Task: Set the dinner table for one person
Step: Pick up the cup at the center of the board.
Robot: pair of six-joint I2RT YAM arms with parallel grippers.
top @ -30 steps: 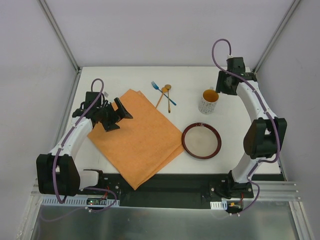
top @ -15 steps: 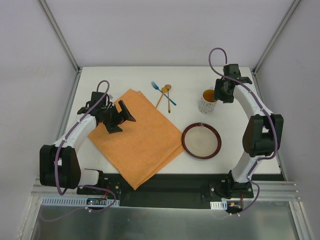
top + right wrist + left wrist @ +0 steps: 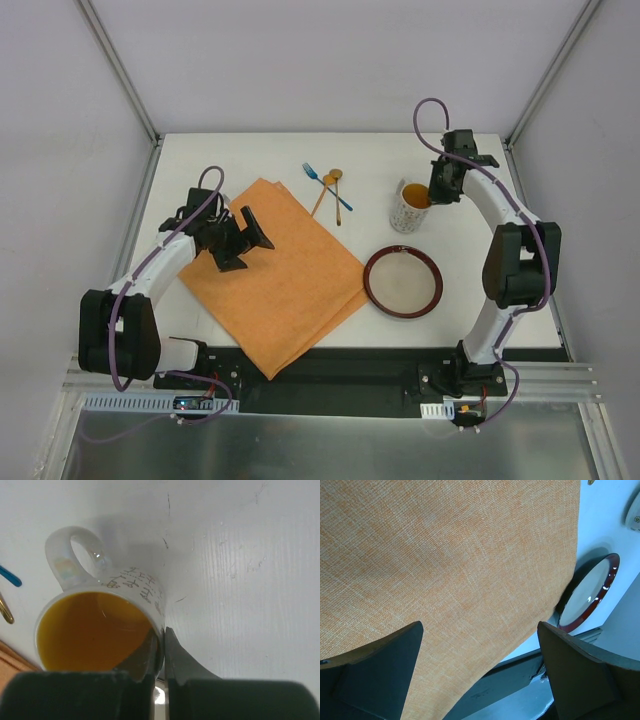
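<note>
Since a second ago the right gripper (image 3: 441,188) has come down from behind the mug (image 3: 410,207) and now pinches its rim, one finger inside the orange interior, one outside. The mug sits slightly further left. The left gripper (image 3: 243,232) has drifted right, jaws spread wide above the orange placemat (image 3: 290,290). The white dinner table (image 3: 250,160) lies beneath both grippers, bearing mug, placemat and red-rimmed plate (image 3: 403,282).

The right jaws pinch the mug (image 3: 413,207) rim near the plate (image 3: 402,282).
</note>
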